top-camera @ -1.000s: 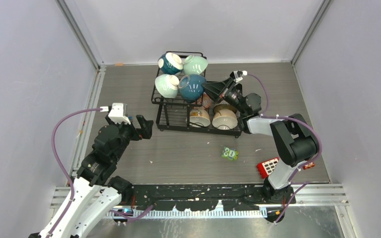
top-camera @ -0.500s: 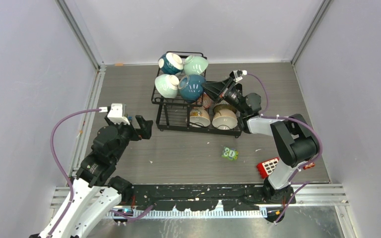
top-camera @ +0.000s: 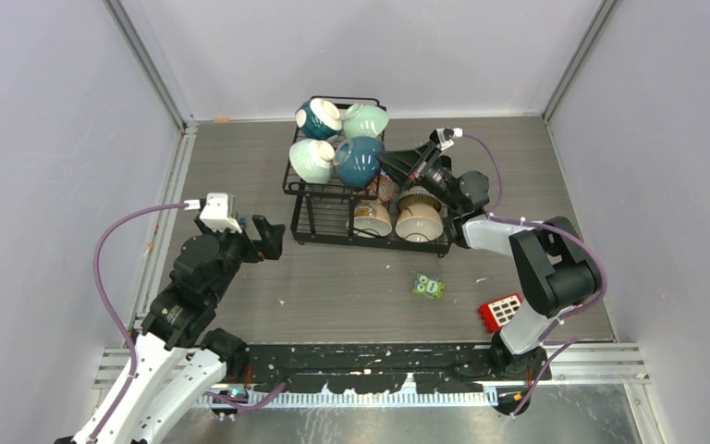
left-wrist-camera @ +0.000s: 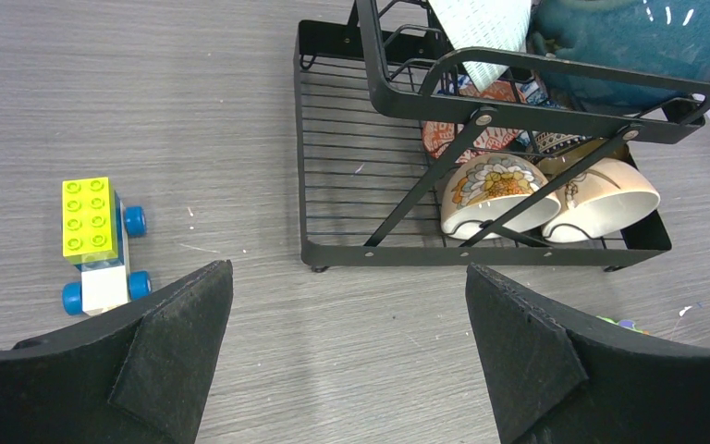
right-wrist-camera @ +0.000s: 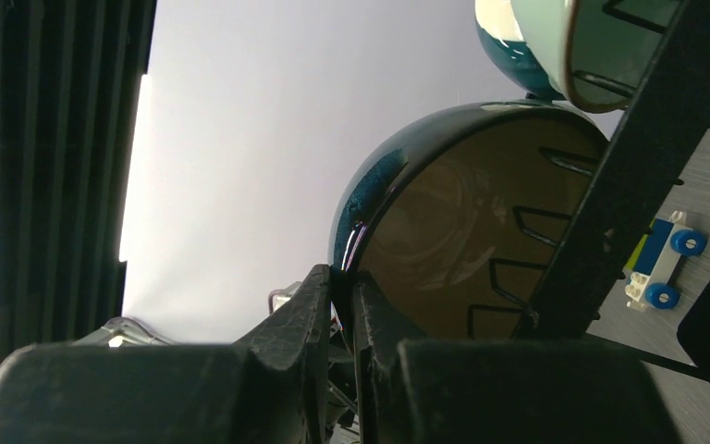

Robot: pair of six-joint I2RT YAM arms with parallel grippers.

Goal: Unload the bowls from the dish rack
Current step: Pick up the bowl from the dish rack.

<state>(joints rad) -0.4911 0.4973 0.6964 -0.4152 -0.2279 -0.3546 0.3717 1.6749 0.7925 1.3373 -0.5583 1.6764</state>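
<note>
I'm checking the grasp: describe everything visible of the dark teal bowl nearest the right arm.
The dark teal bowl looks glossy ceramic, teal outside, brownish inside. It lies tipped on its side in the dish rack's upper basket, beside a mint bowl. The right tool is shut on its rim.

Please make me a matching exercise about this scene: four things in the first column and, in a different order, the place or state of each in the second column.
Things
1. dark teal bowl
2. cream flowered bowl
3. left gripper
4. green toy

Place or state
A. on the table, in front of the dish rack
B. open, to the left of the rack
C. in the upper basket, rim pinched by the right gripper
D. on its side in the lower tray

Pairs: 1-C, 2-D, 3-B, 4-A
</note>
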